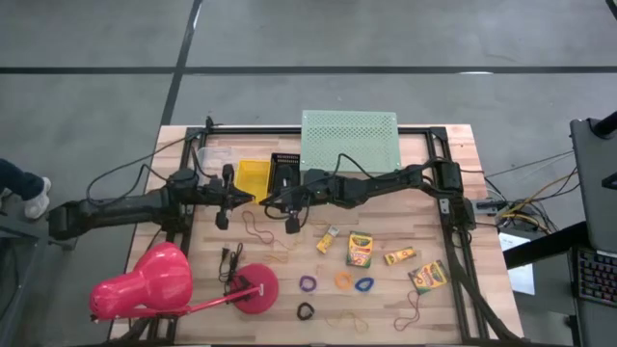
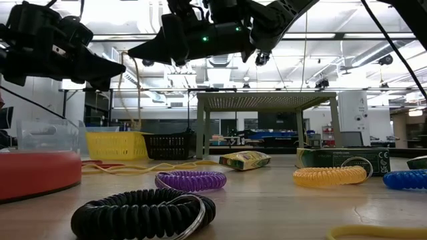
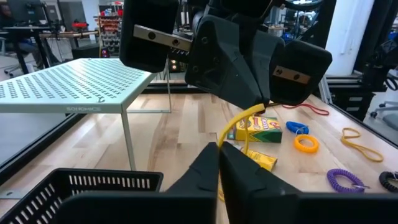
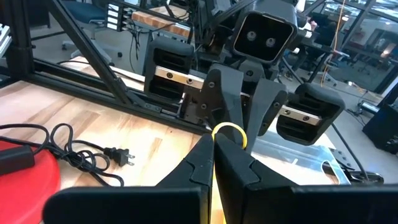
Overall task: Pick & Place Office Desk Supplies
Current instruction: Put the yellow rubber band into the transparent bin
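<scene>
Band (image 4: 229,132), a thin yellow loop, hangs pinched in the right gripper (image 4: 212,144) at frame centre. Left gripper (image 3: 219,149) is pressed together. It looks light and floppy; grip the strand itself.

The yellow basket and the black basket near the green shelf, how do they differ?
The yellow basket is bright yellow; the black basket is black. From above, the yellow basket sits nearer the left gripper, while the black basket stands between it and the mint-green shelf. In the low view the yellow basket rises slightly taller than the black basket. Both are small slotted bins, side by side.
</scene>
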Tool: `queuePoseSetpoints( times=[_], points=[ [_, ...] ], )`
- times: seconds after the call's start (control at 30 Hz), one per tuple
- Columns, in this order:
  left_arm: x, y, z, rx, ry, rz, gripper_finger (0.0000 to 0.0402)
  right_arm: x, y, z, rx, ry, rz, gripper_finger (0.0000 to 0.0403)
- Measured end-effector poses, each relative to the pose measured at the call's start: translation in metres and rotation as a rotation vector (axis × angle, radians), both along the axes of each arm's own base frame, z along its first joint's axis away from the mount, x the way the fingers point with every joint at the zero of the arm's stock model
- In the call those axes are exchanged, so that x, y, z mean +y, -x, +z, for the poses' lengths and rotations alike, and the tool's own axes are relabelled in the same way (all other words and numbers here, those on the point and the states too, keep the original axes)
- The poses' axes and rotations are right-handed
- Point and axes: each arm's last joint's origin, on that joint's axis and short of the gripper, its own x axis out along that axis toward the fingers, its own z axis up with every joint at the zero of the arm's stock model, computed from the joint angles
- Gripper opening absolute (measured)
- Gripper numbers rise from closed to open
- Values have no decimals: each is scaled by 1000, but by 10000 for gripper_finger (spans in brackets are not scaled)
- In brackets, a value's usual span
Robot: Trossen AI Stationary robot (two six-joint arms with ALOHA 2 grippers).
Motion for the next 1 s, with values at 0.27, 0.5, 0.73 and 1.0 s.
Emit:
queuePoseSetpoints(
  times=[0.27, 0.5, 0.73, 1.0],
  points=[
    [0, 0, 0, 1, 0, 4, 7, 0, 0, 0, -1, -4, -1, 8],
    [0, 0, 0, 1, 0, 4, 6, 1, 0, 0, -13, 98, 20, 8],
    [0, 0, 0, 2, 0, 5, 6, 4, 0, 0, -15, 121, 31, 9],
    [0, 0, -2, 16, 5, 5, 6, 4, 0, 0, -11, 123, 32, 9]
  ],
)
